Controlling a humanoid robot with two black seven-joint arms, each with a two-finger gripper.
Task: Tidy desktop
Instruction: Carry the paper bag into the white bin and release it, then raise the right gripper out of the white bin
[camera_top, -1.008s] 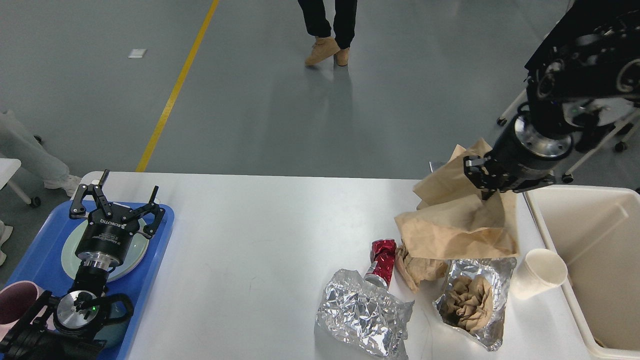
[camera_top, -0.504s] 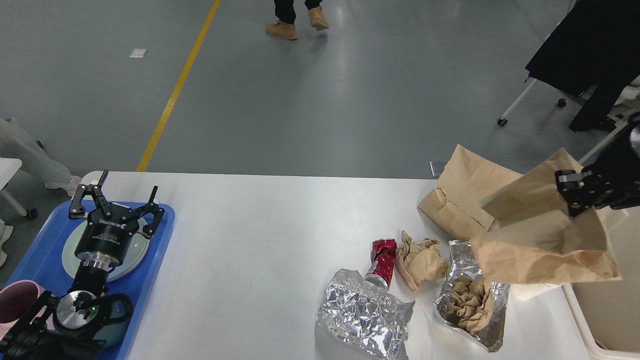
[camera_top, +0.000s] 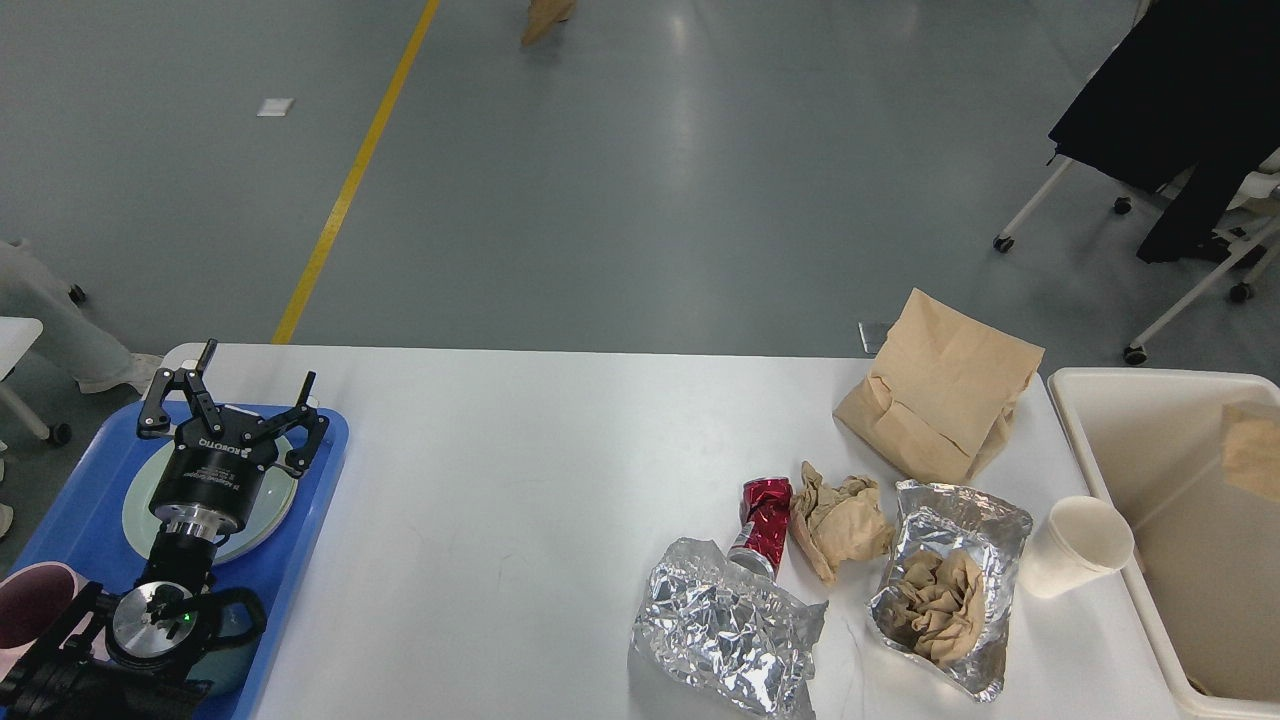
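Right tool gone from view; paper bag (camera_top: 1254, 452) now cut off by right frame edge.

Cream bin (camera_top: 1120, 440) and blue tray (camera_top: 80, 520) cut by frame edges

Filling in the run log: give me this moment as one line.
left gripper: open, over plate in blue tray | right gripper: out of view | desktop: brown bag, crushed can, foil, paper cup remain
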